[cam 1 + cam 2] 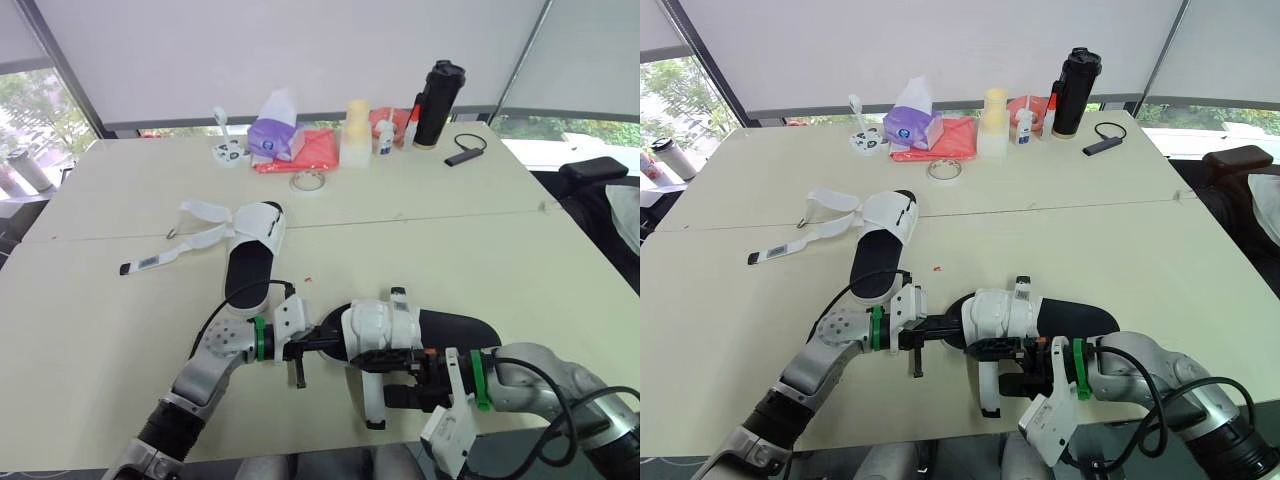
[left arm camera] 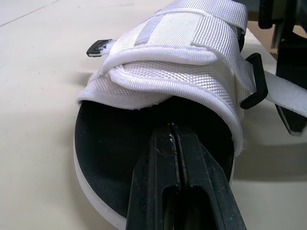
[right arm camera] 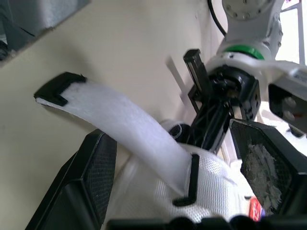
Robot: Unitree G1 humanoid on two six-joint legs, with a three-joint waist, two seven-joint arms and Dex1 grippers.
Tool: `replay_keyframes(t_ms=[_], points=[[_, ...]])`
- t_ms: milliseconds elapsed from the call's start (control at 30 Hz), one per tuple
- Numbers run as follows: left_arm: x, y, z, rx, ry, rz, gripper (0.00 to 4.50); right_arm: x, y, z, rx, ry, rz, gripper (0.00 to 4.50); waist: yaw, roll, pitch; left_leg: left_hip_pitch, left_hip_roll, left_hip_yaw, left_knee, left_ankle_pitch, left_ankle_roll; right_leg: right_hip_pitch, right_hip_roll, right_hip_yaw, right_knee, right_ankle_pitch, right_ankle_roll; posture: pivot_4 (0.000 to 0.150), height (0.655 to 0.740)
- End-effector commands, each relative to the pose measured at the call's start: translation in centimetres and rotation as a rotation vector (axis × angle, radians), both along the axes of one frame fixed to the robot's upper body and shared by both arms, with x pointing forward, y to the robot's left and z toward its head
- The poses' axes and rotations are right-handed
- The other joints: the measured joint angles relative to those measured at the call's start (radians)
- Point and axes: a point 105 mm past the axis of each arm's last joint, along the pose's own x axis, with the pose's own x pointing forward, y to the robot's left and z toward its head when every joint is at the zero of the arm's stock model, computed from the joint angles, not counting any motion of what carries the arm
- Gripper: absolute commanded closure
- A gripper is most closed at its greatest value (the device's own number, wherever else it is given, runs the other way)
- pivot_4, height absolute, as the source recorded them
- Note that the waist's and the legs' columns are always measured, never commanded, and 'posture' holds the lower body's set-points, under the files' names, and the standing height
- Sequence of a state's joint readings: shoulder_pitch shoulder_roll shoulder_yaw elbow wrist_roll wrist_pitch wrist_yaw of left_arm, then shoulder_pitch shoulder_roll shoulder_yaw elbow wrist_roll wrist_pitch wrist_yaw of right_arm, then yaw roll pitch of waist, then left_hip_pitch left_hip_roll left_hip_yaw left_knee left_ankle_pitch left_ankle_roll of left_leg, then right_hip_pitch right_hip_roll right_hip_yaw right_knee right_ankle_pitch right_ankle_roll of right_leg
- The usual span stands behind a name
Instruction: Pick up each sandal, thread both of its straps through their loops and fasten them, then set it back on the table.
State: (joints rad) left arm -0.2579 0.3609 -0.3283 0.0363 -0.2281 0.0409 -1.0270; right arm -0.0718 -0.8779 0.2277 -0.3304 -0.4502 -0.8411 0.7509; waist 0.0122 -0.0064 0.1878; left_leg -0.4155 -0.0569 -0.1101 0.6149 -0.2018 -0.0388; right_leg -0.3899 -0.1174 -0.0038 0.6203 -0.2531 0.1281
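Note:
The near sandal [image 1: 420, 330], a white mesh upper on a black sole, lies close to the table's front edge between both grippers. My left gripper [image 1: 335, 345] is shut, its tips resting on the black insole inside the toe opening [image 2: 173, 127]. My right gripper [image 1: 410, 375] is open, both fingers at the near side of the mesh upper. A white strap [image 3: 124, 129] passes through a black loop [image 3: 192, 179], and its loose end [image 1: 372, 400] hangs toward the table edge. The second sandal [image 1: 250, 255] lies further back on the left with its straps [image 1: 170, 255] spread loose on the table.
Along the far edge stand a purple tissue pack [image 1: 275, 130], a red cloth [image 1: 305, 150], a cream bottle [image 1: 356, 132], a black tumbler [image 1: 438, 105], a tape roll [image 1: 308, 181] and a small black device [image 1: 465, 152]. A dark chair [image 1: 595, 190] stands at the right.

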Motion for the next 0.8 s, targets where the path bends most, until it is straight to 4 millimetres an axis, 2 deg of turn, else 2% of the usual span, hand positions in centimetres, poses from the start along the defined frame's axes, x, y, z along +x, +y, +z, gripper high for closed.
replay_keyframes(t_ms=[33, 67, 167, 333, 367, 567, 733, 800], points=[[0.0, 0.1, 0.0, 0.003, -0.002, 0.005, 4.5, -0.2, 0.6, 1.0, 0.032, -0.042, 0.038, 0.56, 0.0, 0.0, 0.0, 0.0, 0.0, 0.0, 0.0, 0.0, 0.0, 0.0, 0.0, 0.0, 0.0, 0.0, 0.0, 0.15, 0.74], [0.0, 0.1, 0.0, 0.003, -0.002, 0.006, 4.5, -0.3, 0.5, 1.0, 0.031, -0.041, 0.04, 0.56, 0.0, 0.0, 0.0, 0.001, 0.0, 0.0, 0.0, 0.0, 0.0, 0.0, 0.0, 0.0, 0.0, 0.0, 0.0, 0.15, 0.74], [-0.1, 0.1, 0.0, 0.004, -0.001, 0.007, 4.5, -0.4, 0.6, 1.2, 0.034, -0.044, 0.06, 1.42, 0.0, 0.0, 0.0, 0.001, 0.0, 0.0, 0.0, 0.0, 0.0, 0.001, 0.0, 0.0, 0.0, 0.0, 0.0, 0.15, 0.74], [0.0, 0.2, 0.0, 0.004, -0.003, 0.011, 4.5, -0.4, 0.6, 1.4, 0.034, -0.047, 0.074, 3.79, 0.0, 0.0, 0.0, 0.001, 0.0, 0.0, 0.0, 0.0, 0.0, 0.001, 0.0, 0.0, 0.001, 0.0, 0.0, 0.15, 0.74], [0.0, 0.2, 0.0, 0.004, -0.003, 0.012, 4.5, -0.4, 0.6, 1.4, 0.033, -0.04, 0.071, 4.41, 0.0, 0.0, 0.0, 0.001, 0.0, 0.0, 0.0, 0.0, 0.0, 0.001, 0.0, 0.0, 0.001, 0.0, 0.0, 0.15, 0.74], [0.1, 0.2, 0.0, 0.002, -0.005, 0.016, 4.5, 0.7, 0.2, 2.8, 0.102, 0.033, -0.018, 4.47, 0.0, 0.0, 0.0, 0.002, 0.0, 0.0, 0.0, 0.0, 0.0, 0.001, 0.0, 0.0, 0.001, 0.0, 0.0, 0.15, 0.74], [0.1, -0.1, 0.0, -0.003, -0.009, 0.012, 4.5, 3.4, 0.0, 4.3, 0.21, 0.317, -0.248, 4.47, 0.001, 0.0, 0.0, 0.002, 0.001, -0.003, 0.0, 0.0, 0.0, 0.001, 0.0, 0.001, 0.001, 0.0, 0.0, 0.15, 0.74], [0.2, -0.2, 0.1, -0.005, -0.013, 0.012, 4.5, 3.9, 0.1, 5.0, 0.274, 0.454, -0.318, 4.47, 0.0, 0.0, 0.0, 0.002, 0.001, -0.003, 0.0, 0.0, 0.0, 0.001, 0.0, 0.001, 0.001, 0.0, 0.0, 0.15, 0.74]])
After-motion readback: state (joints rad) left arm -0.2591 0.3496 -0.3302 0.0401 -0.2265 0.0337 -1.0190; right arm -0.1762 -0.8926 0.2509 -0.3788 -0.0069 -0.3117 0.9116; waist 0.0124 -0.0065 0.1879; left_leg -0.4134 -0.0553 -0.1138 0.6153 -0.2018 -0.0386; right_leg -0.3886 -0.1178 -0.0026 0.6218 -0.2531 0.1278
